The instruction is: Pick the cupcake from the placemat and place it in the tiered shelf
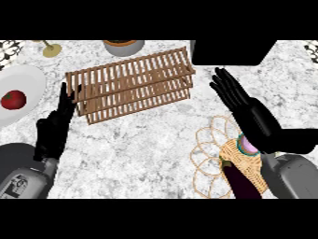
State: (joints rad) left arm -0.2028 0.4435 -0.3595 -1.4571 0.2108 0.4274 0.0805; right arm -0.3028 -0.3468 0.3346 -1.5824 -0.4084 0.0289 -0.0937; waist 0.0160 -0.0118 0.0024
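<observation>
The cupcake (246, 145), with pink top and teal wrapper, sits on the woven placemat (213, 144) at the lower right, mostly hidden under my right hand (258, 119). That hand is open, fingers straight and pointing up-left above the cupcake, thumb stretched right. The wooden slatted tiered shelf (134, 84) stands at the upper middle of the counter. My left hand (57, 123) is open with fingers up, just left of the shelf's lower corner.
A dark purple eggplant (241, 183) lies on the placemat below the cupcake. A white plate (10, 81) with a tomato (12, 99) is at the left. A grey pot (124, 46), a gold glass base (50, 50) and a black box (231, 52) line the back.
</observation>
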